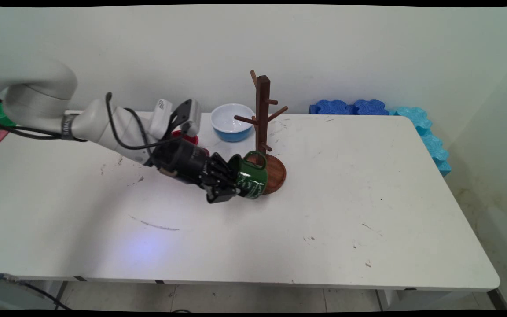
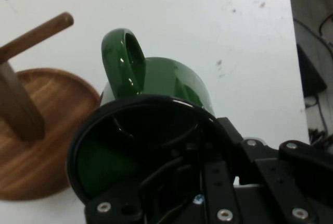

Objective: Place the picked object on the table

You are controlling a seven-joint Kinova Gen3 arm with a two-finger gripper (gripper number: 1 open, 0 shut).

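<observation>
My black gripper (image 1: pixel 231 182) is shut on the rim of a green mug (image 1: pixel 252 176), which lies tipped on its side with its mouth toward the hand. The mug's handle points up toward the wooden mug tree (image 1: pixel 262 119), and the mug hangs just over the near-left edge of the tree's round wooden base (image 1: pixel 276 175). In the hand view the green mug (image 2: pixel 171 86) fills the centre, its handle (image 2: pixel 122 60) up, one finger (image 2: pixel 270 182) outside the rim. The tree's base (image 2: pixel 36 146) and a peg (image 2: pixel 39 34) show at the left.
A white and blue bowl (image 1: pixel 232 121) stands behind the tree near the table's far edge. Something red (image 1: pixel 189 137) lies partly hidden behind the arm. Blue foam pieces (image 1: pixel 412 121) line the far right corner and right edge.
</observation>
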